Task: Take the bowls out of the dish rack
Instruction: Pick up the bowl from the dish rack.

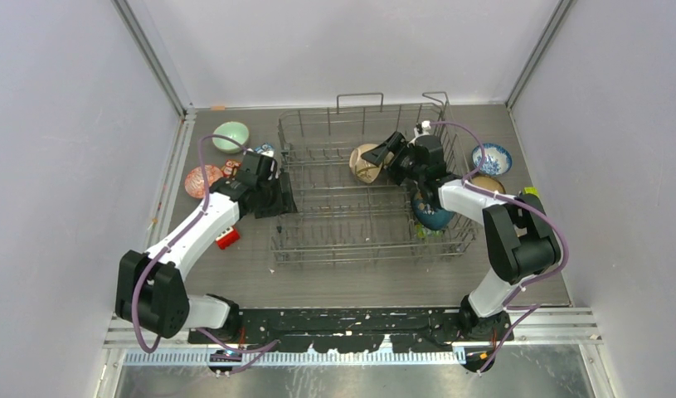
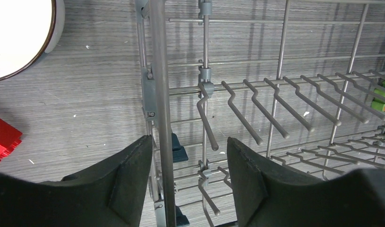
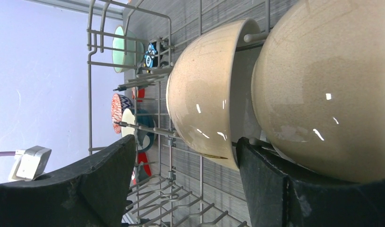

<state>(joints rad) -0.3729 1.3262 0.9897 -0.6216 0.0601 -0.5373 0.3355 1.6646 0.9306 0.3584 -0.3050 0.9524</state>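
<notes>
- Overhead: high behind, looking down on the whole table [image 1: 359,286] and dish rack [image 1: 342,224].
- Left wrist: close over the rack's left wall.
- Right wrist: rolled sideways, close against tan bowls [image 3: 204,104] in that rack.

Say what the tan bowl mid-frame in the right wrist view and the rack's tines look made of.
Tan bowl: likely glazed ceramic, glossy, with sharp highlights and fine crackle lines. Dish rack tines: apparently metal wire, matte grey, perhaps coated; thin, evenly bent rods.
</notes>
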